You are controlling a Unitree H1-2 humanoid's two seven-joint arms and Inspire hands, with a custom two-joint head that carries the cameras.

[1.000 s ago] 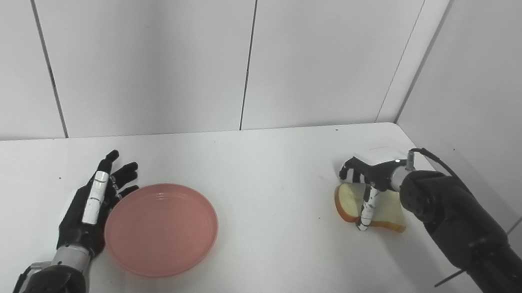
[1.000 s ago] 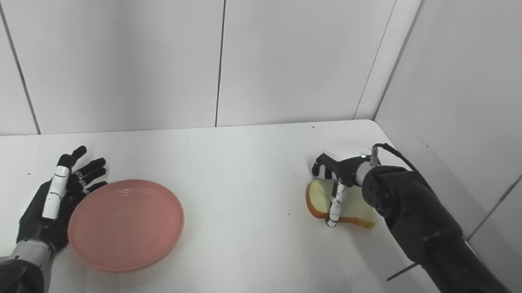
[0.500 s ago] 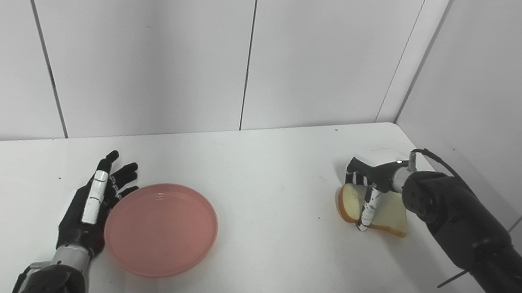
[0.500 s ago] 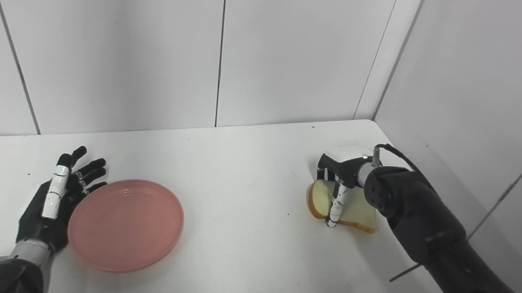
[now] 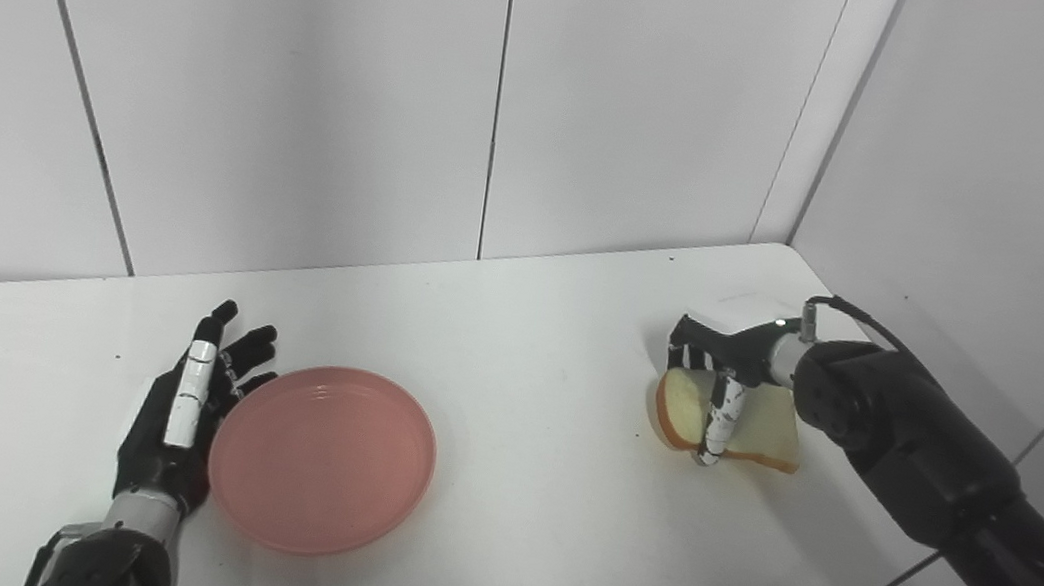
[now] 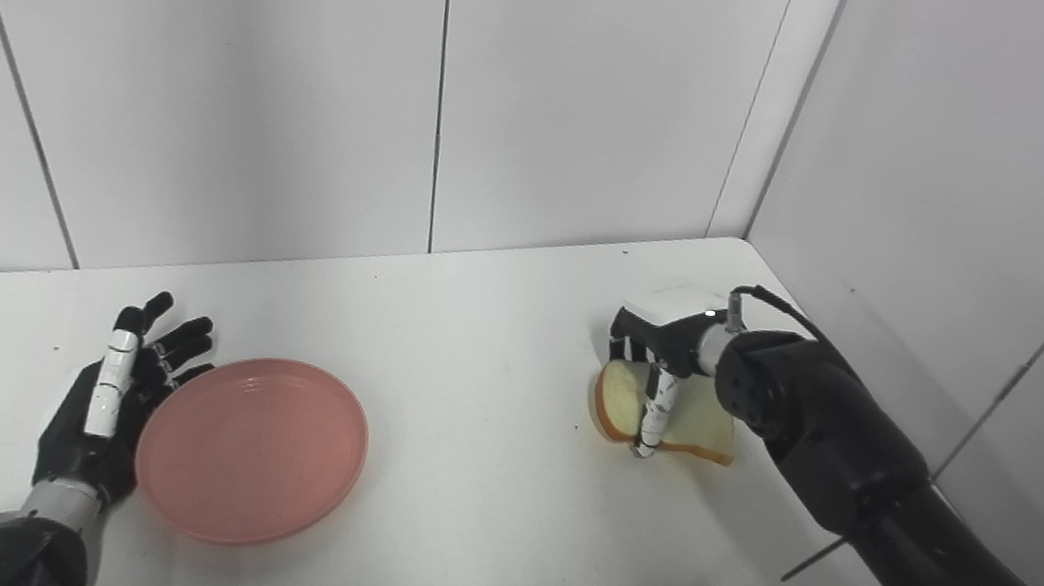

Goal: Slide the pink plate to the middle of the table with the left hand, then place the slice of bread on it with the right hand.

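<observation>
Pink plate lies flat on the white table, left of centre, its left rim touching or just beside the left hand. That hand rests on the table surface, released, fingers spread and extended toward the back wall, holding nothing. Bare tabletop lies between the plate's right rim and the slice of bread, which are well apart. The right hand is closed around the slice from above, with a finger running down across its near face. The slice's left, rounded edge is tilted upward; whether its lower edge touches the table cannot be determined. The slice is near the right wall and the table's back right corner.
</observation>
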